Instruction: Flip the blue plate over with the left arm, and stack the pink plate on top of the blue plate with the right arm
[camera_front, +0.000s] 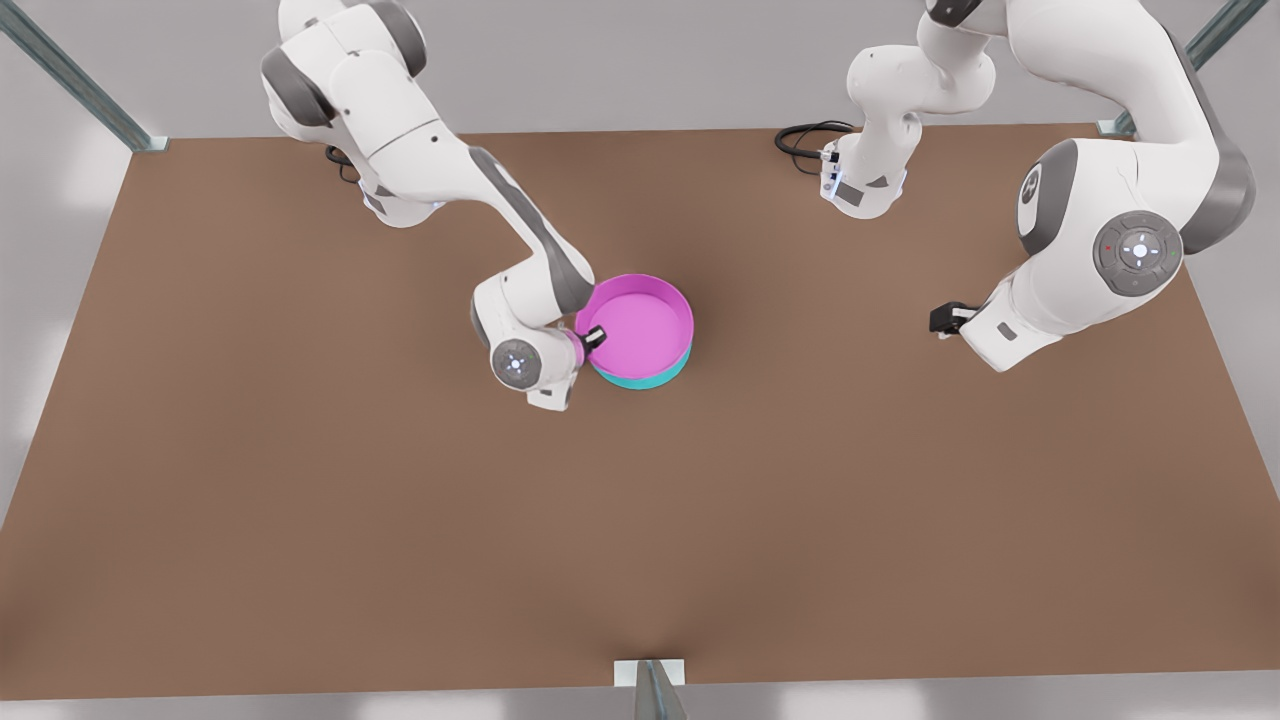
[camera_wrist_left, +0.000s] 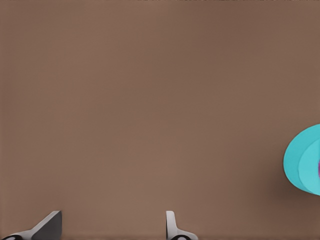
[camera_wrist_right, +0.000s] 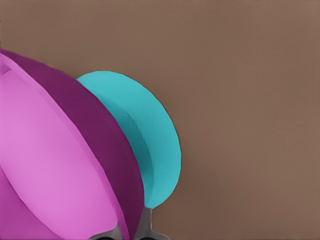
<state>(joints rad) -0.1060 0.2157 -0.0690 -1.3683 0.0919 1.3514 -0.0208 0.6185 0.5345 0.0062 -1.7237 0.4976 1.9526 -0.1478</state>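
The pink plate is held over the blue plate, not touching, mid-table

Held pink plate, right tool block centre; table open.

Two white Franka arms with grey joint bands, round grey wrist caps with lit white dots, black grippers, black cables coiled at bases
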